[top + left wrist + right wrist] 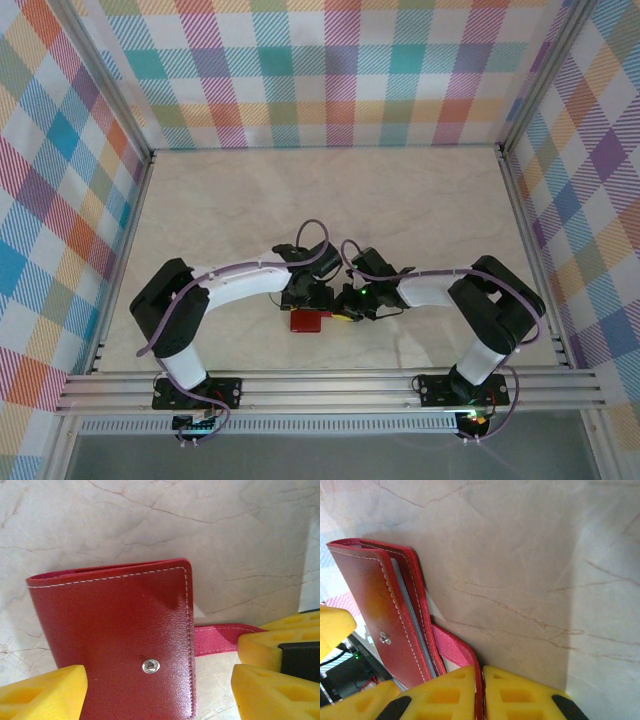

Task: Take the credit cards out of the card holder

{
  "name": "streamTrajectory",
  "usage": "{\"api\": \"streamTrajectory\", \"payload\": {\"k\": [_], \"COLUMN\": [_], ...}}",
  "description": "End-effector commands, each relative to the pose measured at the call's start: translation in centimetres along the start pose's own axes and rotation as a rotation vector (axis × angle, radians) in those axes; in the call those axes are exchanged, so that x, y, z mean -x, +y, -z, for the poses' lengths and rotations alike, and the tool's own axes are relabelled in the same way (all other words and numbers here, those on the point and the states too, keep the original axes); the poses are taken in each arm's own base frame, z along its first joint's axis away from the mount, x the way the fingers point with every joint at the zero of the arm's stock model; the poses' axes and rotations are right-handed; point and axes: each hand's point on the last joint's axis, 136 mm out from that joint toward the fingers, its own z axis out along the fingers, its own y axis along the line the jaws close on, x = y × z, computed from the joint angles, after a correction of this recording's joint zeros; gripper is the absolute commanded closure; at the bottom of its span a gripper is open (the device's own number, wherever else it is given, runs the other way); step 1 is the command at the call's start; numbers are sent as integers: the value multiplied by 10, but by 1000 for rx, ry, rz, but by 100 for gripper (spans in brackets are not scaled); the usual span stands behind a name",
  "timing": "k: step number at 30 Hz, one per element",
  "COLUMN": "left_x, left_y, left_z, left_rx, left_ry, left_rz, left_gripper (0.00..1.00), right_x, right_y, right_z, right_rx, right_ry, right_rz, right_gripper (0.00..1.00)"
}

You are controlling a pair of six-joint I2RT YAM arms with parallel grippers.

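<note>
Table: card holder inside left pincer.

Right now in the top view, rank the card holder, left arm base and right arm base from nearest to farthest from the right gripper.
1. Card holder: just left of the right gripper, which pinches its tab.
2. Right arm base: near edge, to the right.
3. Left arm base: near edge, far left.

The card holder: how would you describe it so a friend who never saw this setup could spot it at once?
On the pale marbled table, look near the front edge, where the two white arms meet. The card holder lies there: a small flat red wallet with white stitching and a silver snap stud, the only red thing on the table.
</note>
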Motion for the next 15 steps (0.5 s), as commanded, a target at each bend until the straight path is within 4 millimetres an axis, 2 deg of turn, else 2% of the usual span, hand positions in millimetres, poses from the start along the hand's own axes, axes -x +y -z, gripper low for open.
{"api": "streamTrajectory", "payload": {"k": [1, 8, 15], "left_x": [-5, -7, -6], "left_y": [2, 16, 19], "left_z": [-1, -5, -7], "left_rx": [52, 151, 174], "left_ry": [26, 44, 53], "left_rz": [-34, -56, -73], "left_gripper": [23, 22, 23], "right_x": [-1, -1, -1], "right_y": [-17, -18, -21], "right_z": [-22, -23, -24], "right_rx": [-15, 1, 10], "right_ry": [2, 13, 15], "right_rz": [1, -6, -17], "right_gripper": [87, 87, 87]}}
